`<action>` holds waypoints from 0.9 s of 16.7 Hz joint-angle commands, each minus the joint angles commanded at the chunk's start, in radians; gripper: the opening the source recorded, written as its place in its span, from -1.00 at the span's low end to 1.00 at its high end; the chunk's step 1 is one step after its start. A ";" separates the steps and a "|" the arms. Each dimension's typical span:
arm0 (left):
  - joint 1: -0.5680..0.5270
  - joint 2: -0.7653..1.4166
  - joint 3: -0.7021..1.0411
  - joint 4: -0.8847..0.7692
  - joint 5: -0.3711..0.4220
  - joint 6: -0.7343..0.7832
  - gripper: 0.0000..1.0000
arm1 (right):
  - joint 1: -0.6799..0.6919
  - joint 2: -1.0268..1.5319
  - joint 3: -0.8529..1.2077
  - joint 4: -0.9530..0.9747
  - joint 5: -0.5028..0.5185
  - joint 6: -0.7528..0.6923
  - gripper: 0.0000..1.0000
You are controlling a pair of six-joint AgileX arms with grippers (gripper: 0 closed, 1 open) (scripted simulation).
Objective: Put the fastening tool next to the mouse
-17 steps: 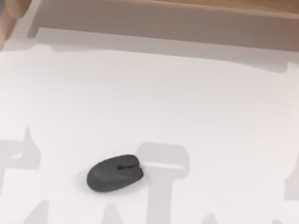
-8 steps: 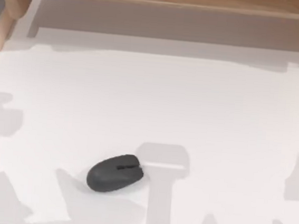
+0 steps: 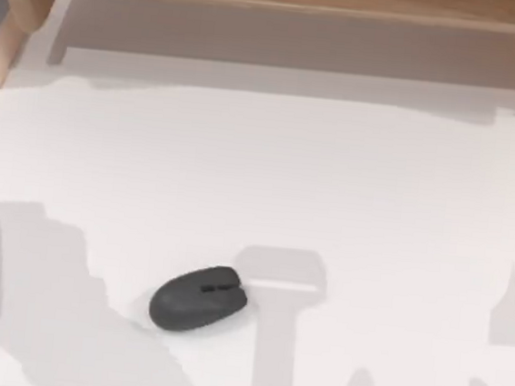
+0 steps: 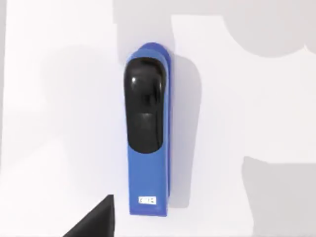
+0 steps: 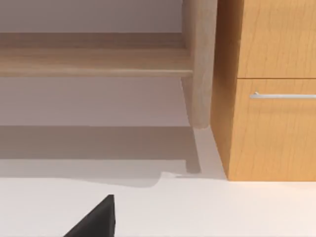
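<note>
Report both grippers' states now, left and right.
Left gripper: above the blue fastening tool lying on the table, holding nothing; open or shut cannot be told.
Right gripper: holding nothing; open or shut cannot be told.

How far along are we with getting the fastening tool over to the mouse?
Nothing is placed yet. The mouse sits alone in the top view, left of centre near the front edge of the table, with no tool beside it. In hand: the left wrist camera looks straight down on the fastening tool, lying flat and ungripped. Left to do: grasp it, carry it across and set it beside the mouse.
</note>
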 joint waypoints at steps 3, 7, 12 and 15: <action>0.054 0.202 0.155 -0.101 0.003 0.043 1.00 | 0.000 0.000 0.000 0.000 0.000 0.000 1.00; 0.095 0.345 0.278 -0.176 0.010 0.075 1.00 | 0.000 0.000 0.000 0.000 0.000 0.000 1.00; 0.100 0.361 0.293 -0.184 0.010 0.079 1.00 | 0.000 0.000 0.000 0.000 0.000 0.000 1.00; 0.098 0.367 0.277 -0.165 0.010 0.076 1.00 | 0.000 0.000 0.000 0.000 0.000 0.000 1.00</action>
